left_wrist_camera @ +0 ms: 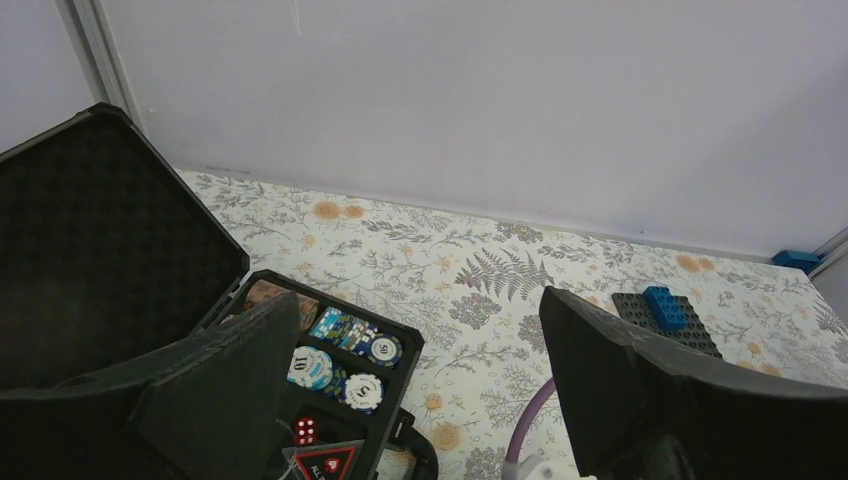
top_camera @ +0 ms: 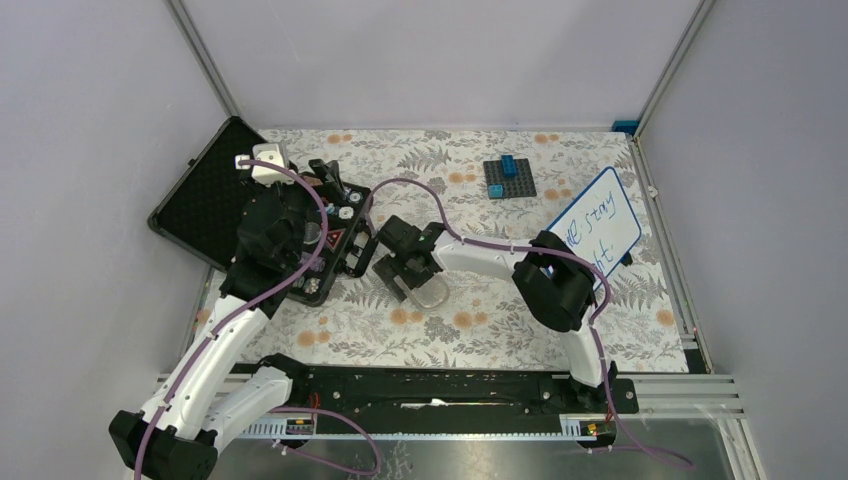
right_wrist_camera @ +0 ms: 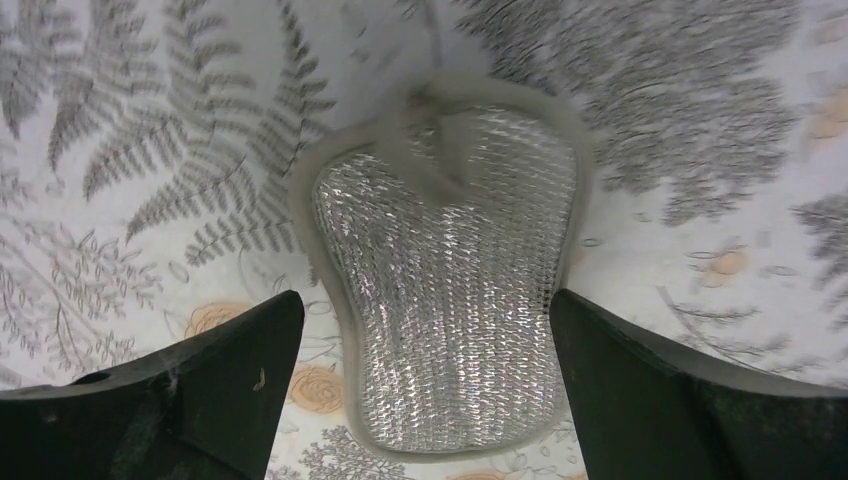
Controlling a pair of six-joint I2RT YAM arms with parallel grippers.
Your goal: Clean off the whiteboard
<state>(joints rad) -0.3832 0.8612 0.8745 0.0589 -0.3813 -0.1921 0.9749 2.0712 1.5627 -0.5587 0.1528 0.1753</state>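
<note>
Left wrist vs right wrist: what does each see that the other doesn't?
Left wrist only: open case with chips and red dice, studded plate with a blue brick, back wall.
Right wrist only: silvery mesh pad on the table under the right claw.
Both: floral cloth; own claw open and empty, left claw included. Neither shows the whiteboard.

Open black case [top_camera: 198,205] of poker chips [left_wrist_camera: 345,352]; brick-topped grey plate [top_camera: 523,186].

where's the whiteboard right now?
Top external view: the whiteboard lies angled by the right edge of the table, just right of the studded plate, partly hidden by the right arm.
</note>
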